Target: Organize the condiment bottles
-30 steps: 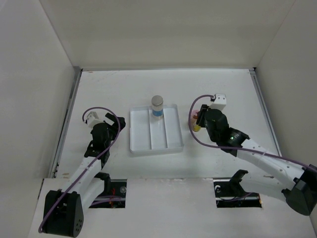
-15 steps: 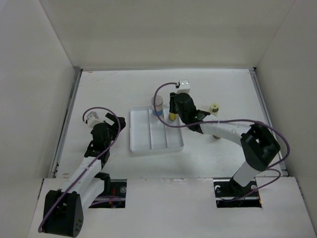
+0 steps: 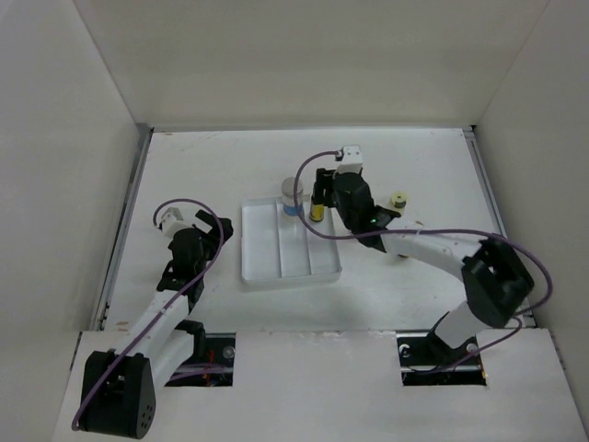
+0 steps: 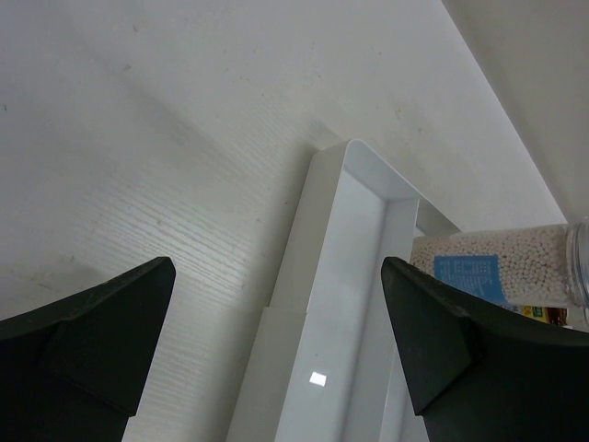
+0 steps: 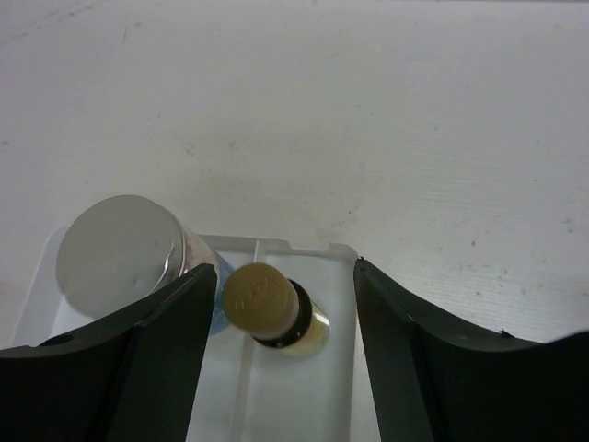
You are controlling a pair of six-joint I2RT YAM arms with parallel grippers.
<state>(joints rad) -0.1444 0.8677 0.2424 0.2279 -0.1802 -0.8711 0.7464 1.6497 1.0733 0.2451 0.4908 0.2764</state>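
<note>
A slim yellow bottle (image 3: 317,211) with a tan cap (image 5: 260,297) stands upright at the far end of the white tray's (image 3: 322,258) right compartment. The wider grey-lidded jar (image 3: 292,193) with a blue label stands beside it in the middle compartment; it also shows in the right wrist view (image 5: 118,249) and the left wrist view (image 4: 497,267). My right gripper (image 3: 319,191) is open, its jaws on either side of the yellow bottle (image 5: 283,272). My left gripper (image 3: 201,224) is open and empty, left of the tray (image 4: 276,276).
A cream-capped bottle (image 3: 398,200) stands on the table right of the right arm. The tray's left compartment (image 4: 354,304) lies just ahead of my left gripper. White walls close in the table on the left, back and right.
My right arm swung left from the table to the tray's far end with the yellow bottle. The bottle now stands in the tray with the jaws open around it. The left arm has not moved.
</note>
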